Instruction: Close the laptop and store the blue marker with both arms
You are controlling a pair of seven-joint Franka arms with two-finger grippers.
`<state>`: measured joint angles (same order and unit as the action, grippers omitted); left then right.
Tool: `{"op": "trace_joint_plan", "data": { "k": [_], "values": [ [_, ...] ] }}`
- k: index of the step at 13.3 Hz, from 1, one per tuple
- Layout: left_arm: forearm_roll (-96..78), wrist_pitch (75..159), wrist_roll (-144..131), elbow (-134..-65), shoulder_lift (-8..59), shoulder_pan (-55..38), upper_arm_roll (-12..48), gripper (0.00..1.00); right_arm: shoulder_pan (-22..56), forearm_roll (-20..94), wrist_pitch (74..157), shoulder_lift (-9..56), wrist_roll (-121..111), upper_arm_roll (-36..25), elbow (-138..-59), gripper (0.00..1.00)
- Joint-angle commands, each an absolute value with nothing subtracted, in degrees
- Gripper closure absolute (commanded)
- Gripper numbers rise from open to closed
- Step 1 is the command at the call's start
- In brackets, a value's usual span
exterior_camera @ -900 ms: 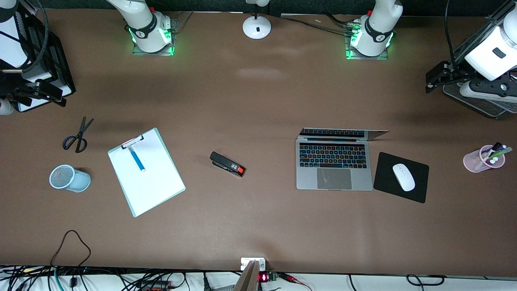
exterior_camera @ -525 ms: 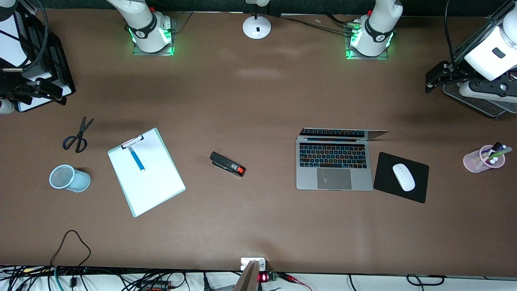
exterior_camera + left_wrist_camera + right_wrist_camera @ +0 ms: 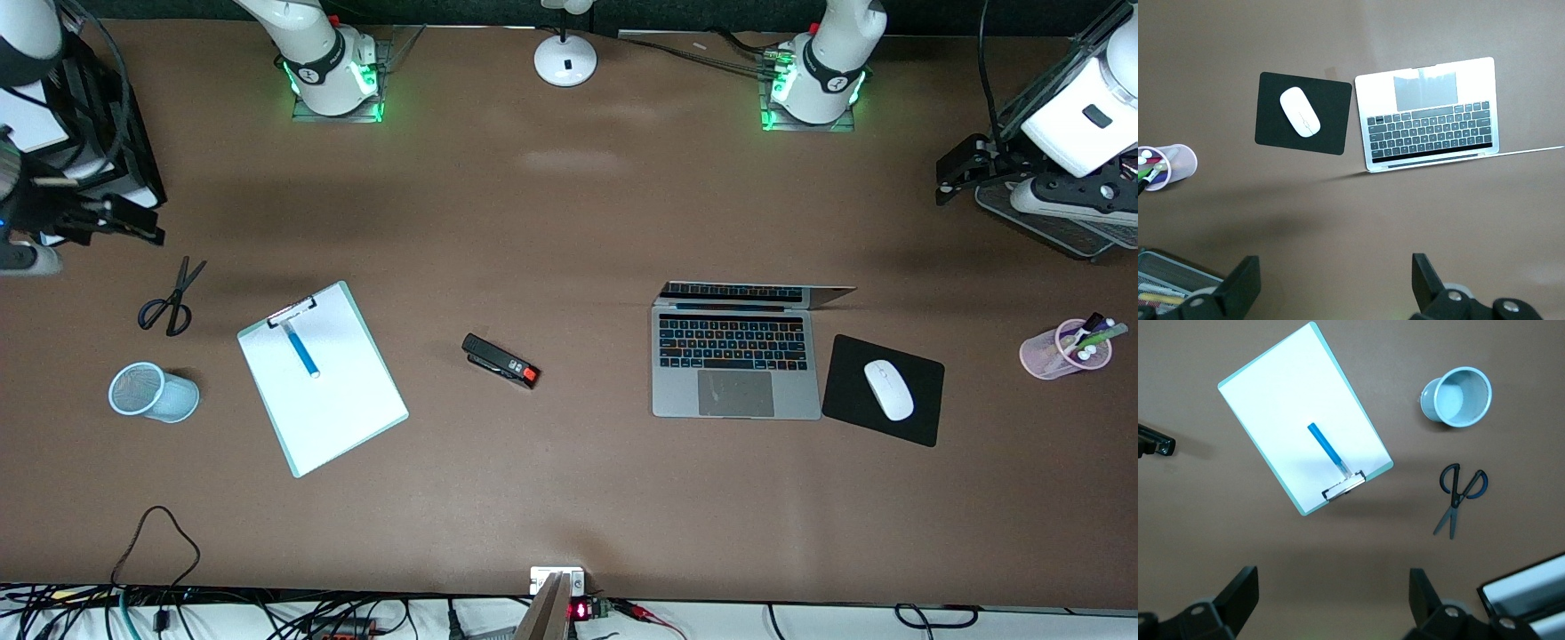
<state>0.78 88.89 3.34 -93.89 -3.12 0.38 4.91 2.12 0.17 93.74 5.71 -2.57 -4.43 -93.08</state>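
Note:
The silver-grey laptop [image 3: 736,373] [image 3: 1431,120] stands open toward the left arm's end of the table, keys lit, lid [image 3: 756,293] raised. The blue marker [image 3: 302,348] [image 3: 1328,450] lies on a white clipboard [image 3: 338,409] [image 3: 1271,400] toward the right arm's end. My right gripper [image 3: 133,222] [image 3: 1333,583] hangs open and empty over bare table beside the scissors. My left gripper [image 3: 956,169] [image 3: 1335,270] hangs open and empty over bare table at its own end, apart from the laptop.
Black scissors [image 3: 171,302] and an upright pale-blue mesh cup [image 3: 151,392] lie beside the clipboard. A black stapler [image 3: 500,360] sits mid-table. A white mouse [image 3: 887,389] rests on a black pad [image 3: 916,418] beside the laptop. A pink pen cup [image 3: 1062,348] and a mesh tray [image 3: 1049,227] stand at the left arm's end.
The right arm's hand has shifted a little over the table toward the scissors. The left arm and everything on the table are as before.

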Motion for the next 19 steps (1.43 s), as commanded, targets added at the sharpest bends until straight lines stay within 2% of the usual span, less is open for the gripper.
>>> {"op": "trace_joint_plan", "data": {
  "k": [1,10,19],
  "values": [
    [-0.5,88.7,4.0,-94.5,-4.0,1.0,5.3,0.0,3.3,0.1,98.2,10.7,-3.6,-4.4,-91.8,0.0],
    [-0.4,88.9,4.0,-94.4,-4.0,1.0,5.3,0.0,7.3,-0.2,120.5,28.9,-12.7,-4.4,-91.6,0.0],
    [-0.4,89.0,4.0,-94.4,-4.0,1.0,5.3,0.0,7.7,0.1,129.7,38.6,-24.1,-4.3,-92.0,0.0]
  ]
}}
